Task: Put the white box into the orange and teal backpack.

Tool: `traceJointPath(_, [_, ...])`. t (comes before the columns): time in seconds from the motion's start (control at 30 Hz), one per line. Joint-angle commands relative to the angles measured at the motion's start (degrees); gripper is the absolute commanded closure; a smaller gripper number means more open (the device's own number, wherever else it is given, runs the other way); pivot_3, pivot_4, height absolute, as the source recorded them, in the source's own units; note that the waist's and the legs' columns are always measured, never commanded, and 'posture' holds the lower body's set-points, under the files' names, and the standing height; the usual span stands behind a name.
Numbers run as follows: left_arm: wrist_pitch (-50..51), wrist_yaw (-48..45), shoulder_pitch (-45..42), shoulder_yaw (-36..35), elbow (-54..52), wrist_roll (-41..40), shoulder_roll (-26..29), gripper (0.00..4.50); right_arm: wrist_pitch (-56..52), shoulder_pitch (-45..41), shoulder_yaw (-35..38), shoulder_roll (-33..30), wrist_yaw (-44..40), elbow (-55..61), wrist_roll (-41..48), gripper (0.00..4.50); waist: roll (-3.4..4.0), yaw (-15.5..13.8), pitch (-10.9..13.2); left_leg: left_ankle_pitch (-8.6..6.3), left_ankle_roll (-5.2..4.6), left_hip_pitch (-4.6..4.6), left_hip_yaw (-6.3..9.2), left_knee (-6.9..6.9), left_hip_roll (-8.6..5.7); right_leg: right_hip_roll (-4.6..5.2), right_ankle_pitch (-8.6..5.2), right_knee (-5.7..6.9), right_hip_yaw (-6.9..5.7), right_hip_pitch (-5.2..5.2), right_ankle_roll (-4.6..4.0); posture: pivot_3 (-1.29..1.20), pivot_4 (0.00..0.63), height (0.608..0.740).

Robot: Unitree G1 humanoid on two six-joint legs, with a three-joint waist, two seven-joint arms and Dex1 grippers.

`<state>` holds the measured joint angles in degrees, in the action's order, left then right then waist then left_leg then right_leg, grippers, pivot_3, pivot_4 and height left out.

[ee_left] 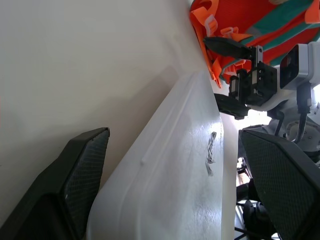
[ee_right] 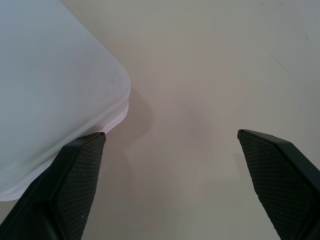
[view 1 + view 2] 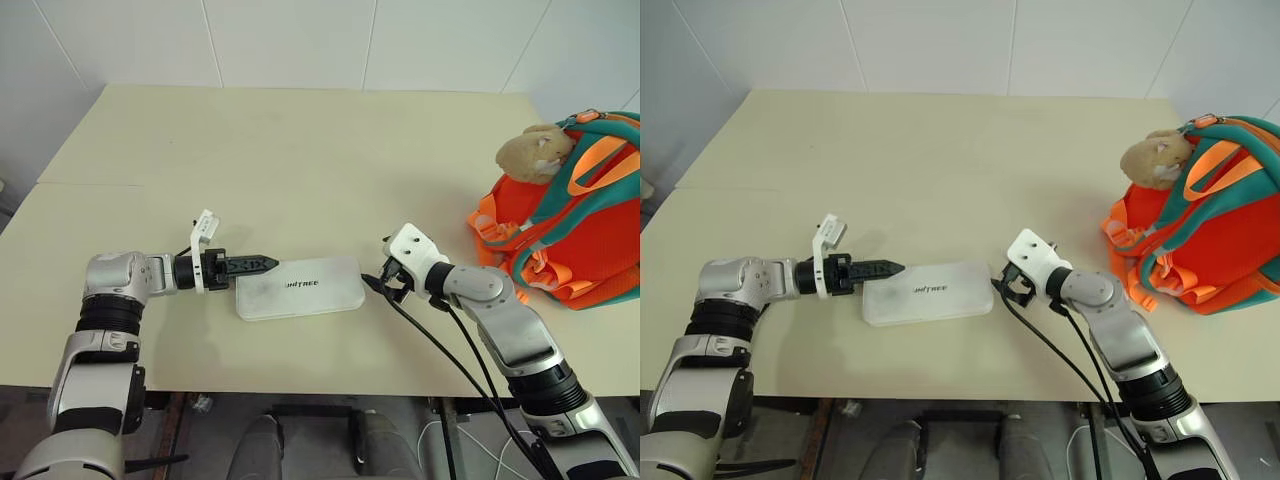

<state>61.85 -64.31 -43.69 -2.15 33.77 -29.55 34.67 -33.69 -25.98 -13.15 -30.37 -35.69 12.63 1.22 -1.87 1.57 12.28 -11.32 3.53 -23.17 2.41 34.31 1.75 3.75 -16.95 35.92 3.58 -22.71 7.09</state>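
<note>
The white box [image 3: 299, 287] lay flat on the cream counter [image 3: 300, 150], near its front edge, with its long sides running left to right and small dark lettering on its top. The left gripper [image 3: 262, 264] reached in from the left, its dark fingers over the box's left end; from the head views it was hard to tell whether they touched the lid. In the left wrist view the left gripper's jaws stood wide apart, one textured pad [image 1: 87, 175] on each side of the box [image 1: 170, 170], which ran away between them; neither pad clearly pressed on it, and the lettering there was too slanted to read.

The right gripper [image 3: 385, 278] sat just off the box's right end. One of its fingers was mostly hidden behind its white wrist housing in the head views; the other showed plainly. In the right wrist view its jaws were spread wide, with one rounded corner of the box [image 2: 50, 90] lying beside one pad [image 2: 80, 185] and bare counter between the two pads; contact there could not be settled.

The orange and teal backpack [image 3: 585, 230] stood on the counter at the far right, well apart from the box, its right side cut off by the frame edge. A tan plush toy [image 3: 533, 152] rested on its upper left. Whether the backpack's opening was unzipped could not be made out.
</note>
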Motion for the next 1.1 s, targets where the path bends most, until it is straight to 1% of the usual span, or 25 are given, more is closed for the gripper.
traceJointPath(0.03, [0.00, 3.12, 2.73, -0.67, 0.58, 1.86, 1.60, 0.00, 0.64, -0.51, 1.09, 0.06, 0.11, 1.27, -0.02, 0.02, 0.00, 0.05, -0.01, 0.00, 0.00, 0.03, 0.00, 0.01, 0.00, 0.00, -0.04, 0.00, 0.00, 0.02, -0.08, 0.00, 0.150, 0.740])
traceJointPath(0.2, [3.87, 4.75, 6.06, -4.80, -4.34, 0.13, 5.21, 0.00, 0.65, -0.39, 1.19, -0.26, -0.06, 1.13, -0.10, 0.02, 0.01, 1.42, -0.03, 0.01, -0.01, 0.13, 0.00, 0.00, 0.10, -0.09, -0.17, 0.03, 0.01, 0.04, -0.41, 0.00, 0.150, 0.740])
traceJointPath(0.33, [8.23, 5.38, 12.98, -7.48, -11.41, -1.98, 8.98, 0.00, 0.57, -0.72, 0.74, -0.21, -0.58, 0.52, 0.00, 0.02, 0.01, 2.20, -0.03, 0.00, 0.00, 0.21, -0.01, -0.13, 0.16, -0.13, -0.13, 0.06, 0.03, 0.01, -0.32, 0.00, 0.150, 0.740])
traceJointPath(0.5, [12.61, 7.74, 18.61, -11.21, -17.37, -5.27, 9.89, 0.00, 1.12, -1.40, 0.28, 0.18, -0.98, -0.57, -0.05, 0.02, 0.02, 1.88, -0.04, -0.03, 0.04, 0.23, 0.00, -0.29, 0.16, -0.12, -0.14, 0.05, 0.01, -0.03, -0.27, 0.00, 0.150, 0.740])
traceJointPath(0.6, [15.77, 9.99, 22.14, -13.86, -21.70, -7.66, 8.80, 0.00, 1.47, -2.00, -0.01, 0.49, -1.26, -1.33, -0.11, 0.02, 0.02, 1.74, -0.04, -0.08, 0.13, 0.22, -0.02, -0.28, 0.15, -0.08, -0.17, 0.00, 0.01, -0.03, -0.32, 0.00, 0.150, 0.740])
traceJointPath(0.67, [17.68, 11.83, 23.60, -16.20, -23.87, -9.30, 7.44, 0.00, 1.55, -2.25, -0.08, 0.62, -1.43, -1.61, -0.16, 0.02, 0.03, 1.67, -0.04, -0.12, 0.17, 0.21, -0.02, -0.28, 0.15, -0.07, -0.19, -0.04, 0.02, -0.03, -0.37, 0.00, 0.150, 0.740])
traceJointPath(0.83, [22.54, 16.15, 26.61, -19.23, -29.48, -12.72, 3.47, 0.00, 1.96, -2.53, -0.04, 0.60, -1.78, -2.08, -0.35, 0.02, 0.03, 1.37, -0.04, -0.19, 0.20, 0.18, -0.02, -0.28, 0.13, -0.02, -0.19, -0.08, 0.00, -0.03, -0.29, 0.00, 0.150, 0.740])
traceJointPath(0.93, [23.89, 18.44, 27.44, -20.31, -30.99, -13.97, 1.05, 0.00, 2.29, -2.68, 0.10, 0.55, -1.85, -2.40, -0.36, 0.02, 0.05, 1.05, -0.05, -0.21, 0.21, 0.16, -0.02, -0.28, 0.10, 0.01, -0.18, -0.11, 0.00, -0.02, -0.25, 0.00, 0.150, 0.740])
traceJointPath(1.1, [23.65, 20.42, 26.14, -20.10, -29.72, -14.77, -0.71, 0.00, 2.57, -2.81, 0.22, 0.53, -1.93, -2.55, -0.35, 0.02, 0.11, 0.16, -0.10, -0.21, 0.21, 0.16, -0.02, -0.26, 0.08, 0.02, -0.24, -0.17, 0.00, 0.00, -0.36, 0.00, 0.150, 0.740])
